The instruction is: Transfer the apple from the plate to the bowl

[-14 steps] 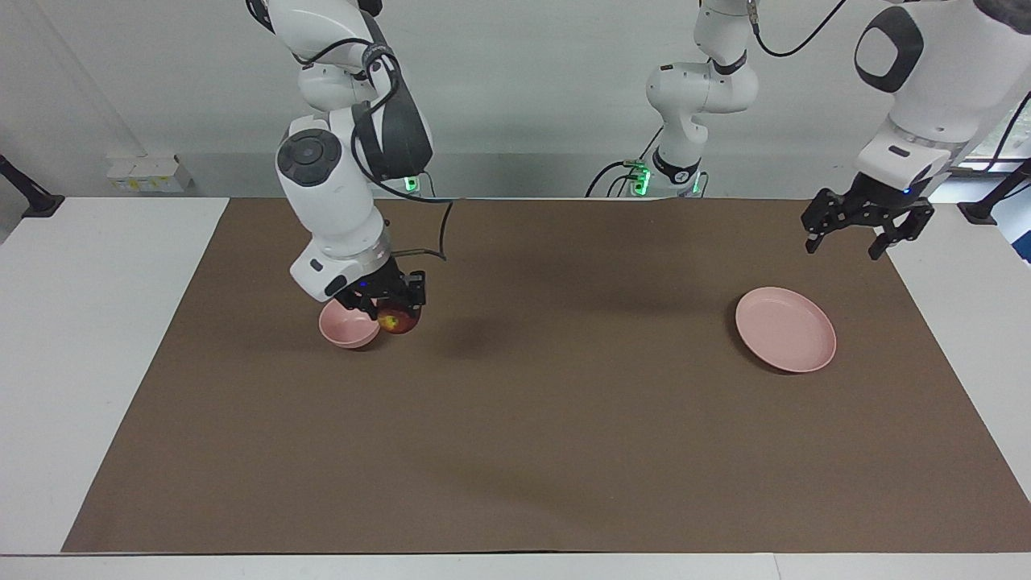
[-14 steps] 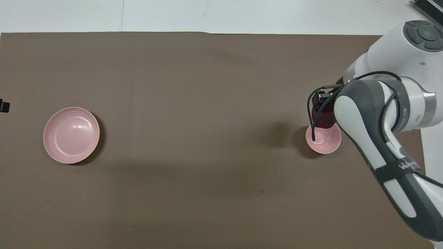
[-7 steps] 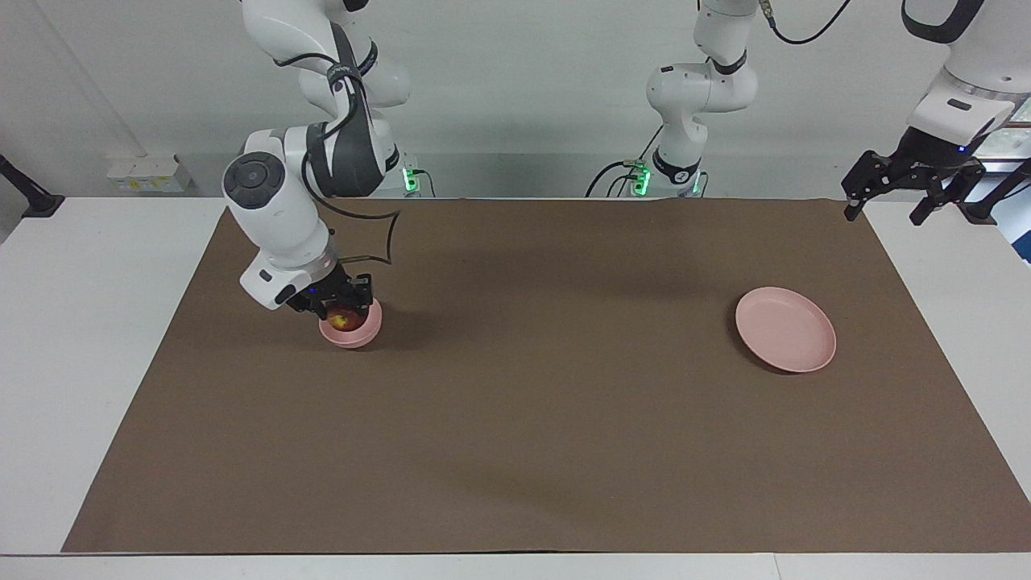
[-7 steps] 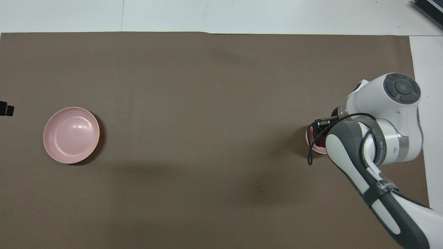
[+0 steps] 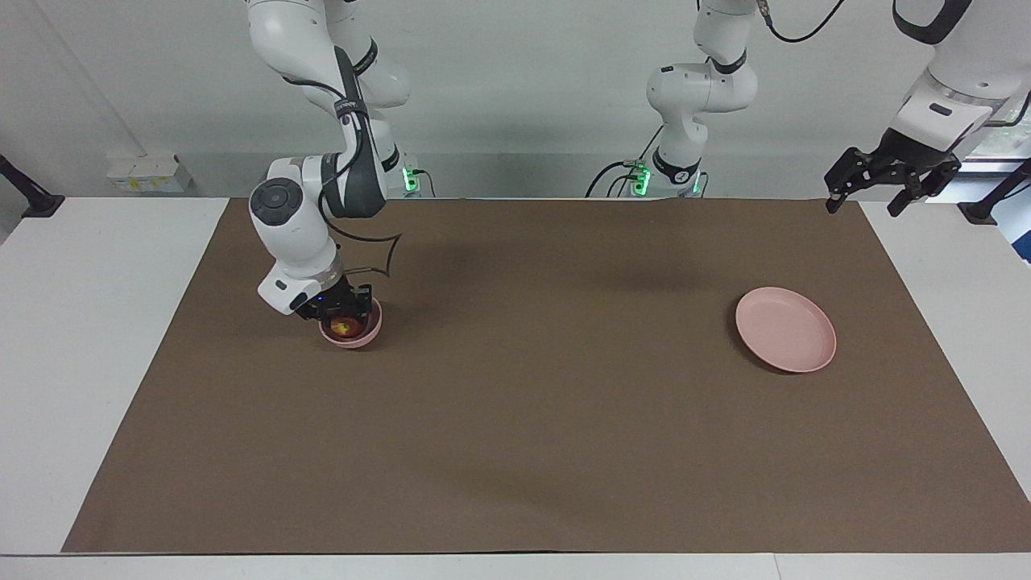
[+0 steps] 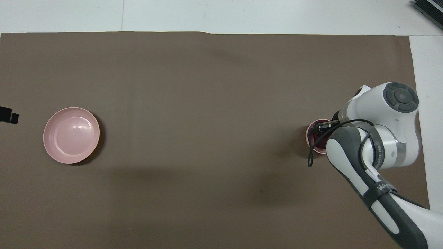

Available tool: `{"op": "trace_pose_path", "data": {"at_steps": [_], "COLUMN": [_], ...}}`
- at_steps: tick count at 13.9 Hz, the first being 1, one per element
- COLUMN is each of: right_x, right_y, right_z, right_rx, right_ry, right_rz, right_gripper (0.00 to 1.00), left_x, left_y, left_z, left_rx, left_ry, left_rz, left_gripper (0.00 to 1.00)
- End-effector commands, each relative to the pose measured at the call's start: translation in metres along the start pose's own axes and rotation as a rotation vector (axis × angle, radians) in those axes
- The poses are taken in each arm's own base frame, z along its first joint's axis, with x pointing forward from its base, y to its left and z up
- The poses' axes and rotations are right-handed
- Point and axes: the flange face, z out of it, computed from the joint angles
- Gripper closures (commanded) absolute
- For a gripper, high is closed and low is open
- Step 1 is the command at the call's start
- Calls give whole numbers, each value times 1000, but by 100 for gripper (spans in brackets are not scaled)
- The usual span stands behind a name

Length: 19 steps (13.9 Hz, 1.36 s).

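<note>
Red apple (image 5: 346, 326) now lowered into bowl (image 5: 364, 333), right tool (image 5: 342, 309) letting go of it; left tool (image 5: 892, 179) released, waiting

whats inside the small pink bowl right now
The apple sits in the bowl, red with a yellow patch. The right gripper is right over it and hides its top, so any grip on it cannot be seen.

2 high cameras look from overhead and from the front, sharing the brown mat (image 5: 515, 419).
</note>
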Motion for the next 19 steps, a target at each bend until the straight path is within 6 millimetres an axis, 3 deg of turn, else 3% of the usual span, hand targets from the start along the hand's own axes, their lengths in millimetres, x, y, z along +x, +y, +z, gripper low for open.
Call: {"op": "trace_pose_path", "data": {"at_steps": [1,7,14,17,19], "right_x": [7,18,1,-6,-7], "right_y": [6,15,31,32,45], "right_z": [-34,-123,-229,-240,-240], "right_rx": [-17,-10,-12,-19,-15], "right_ry": [21,1,-4,14,15], "right_rz": [-17,94,187,189,209], "right_gripper": [0,0,0,0,0], "left_x": [-9,-6,-7,-7,-6], "left_y": [3,2,0,-2,0], "left_z": [0,-1,-2,-2,-2], "left_rx": [2,5,6,6,6], "left_ry": [-6,9,7,6,6], "left_rz": [-10,-3,-17,-20,-17], "left_gripper": [0,0,0,0,0]}}
